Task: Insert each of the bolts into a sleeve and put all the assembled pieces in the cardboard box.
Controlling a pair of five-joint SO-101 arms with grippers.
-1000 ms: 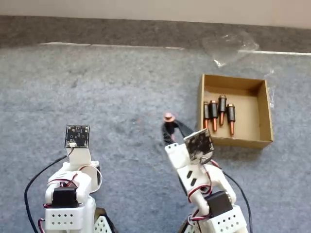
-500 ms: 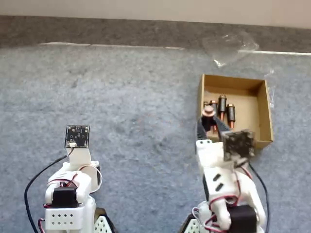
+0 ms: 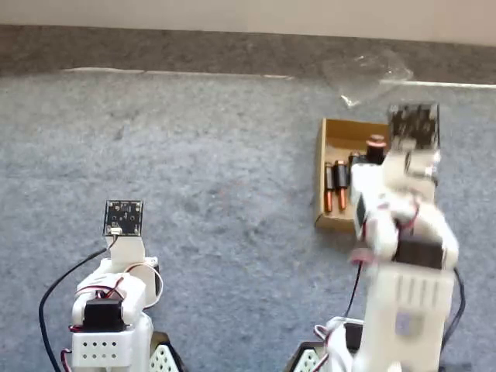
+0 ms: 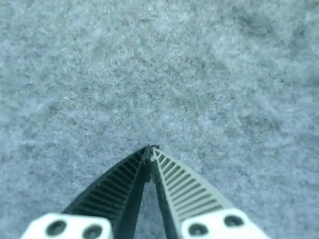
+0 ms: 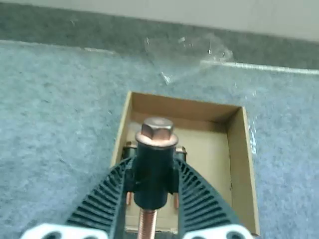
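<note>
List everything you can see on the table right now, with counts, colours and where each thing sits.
cardboard box: one, brown, far right of the table.
boxed pieces: at least two, black sleeves on copper bolts, lying along the box's left side; the arm hides the rest.
held piece: one, black sleeve, copper bolt, upright over the box.
plastic bag: one, clear, beyond the box.
felt cover: grey, across the table.
right gripper: clamped on the held piece.
left gripper: shut, above bare felt.

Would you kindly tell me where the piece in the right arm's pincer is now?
The assembled piece is held in the right pincer over the cardboard box, at the right side of the table in the high view.
</note>
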